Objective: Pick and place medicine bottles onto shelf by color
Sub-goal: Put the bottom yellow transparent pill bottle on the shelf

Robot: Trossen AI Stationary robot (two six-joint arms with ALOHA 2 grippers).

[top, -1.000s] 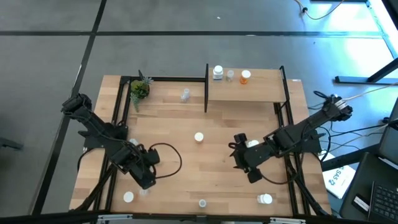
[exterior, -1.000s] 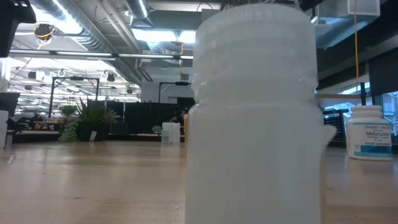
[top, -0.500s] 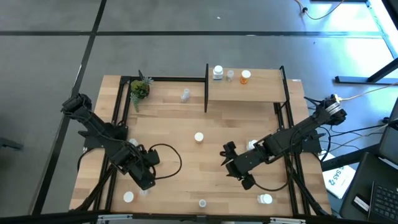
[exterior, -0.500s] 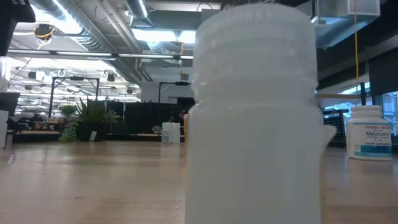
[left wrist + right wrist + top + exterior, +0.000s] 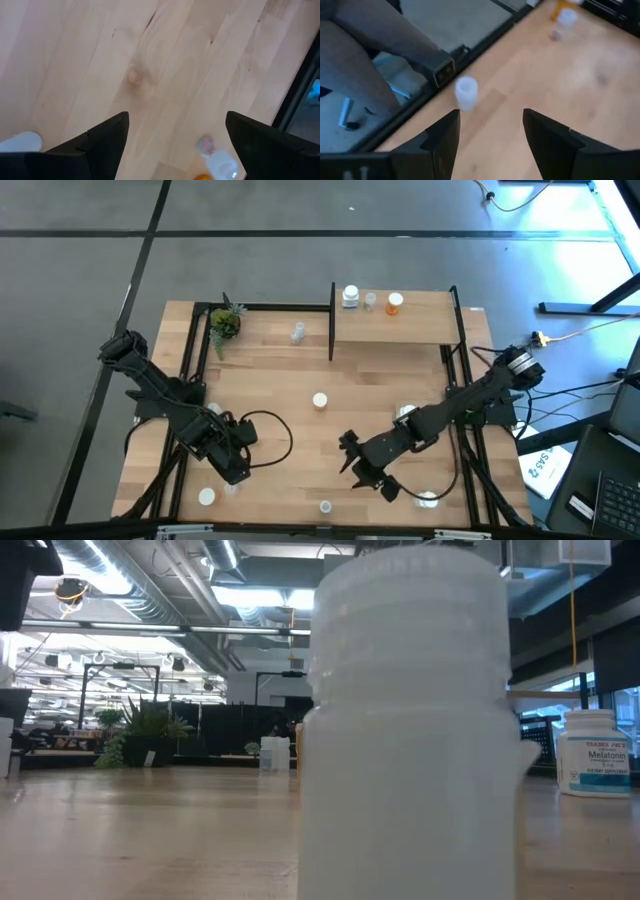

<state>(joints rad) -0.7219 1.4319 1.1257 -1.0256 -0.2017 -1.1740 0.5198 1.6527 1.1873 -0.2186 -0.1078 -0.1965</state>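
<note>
Low view showed me a white bottle point(image 5: 595, 752) at right labelled "Melatonin". Overhead, my right claw point(image 5: 358, 468) hung open and empty at lower centre; my left claw point(image 5: 237, 470) waited open, lower left. Three bottles point(image 5: 371, 300) stood on the shelf point(image 5: 400, 327), top centre.

Bare wood spans the middle of the bench point(image 5: 290, 390) around one white bottle point(image 5: 319, 400), while the shelf point(image 5: 400, 328), a potted plant point(image 5: 224, 325) and black frame rails point(image 5: 186, 370) block the far edge and sides.
</note>
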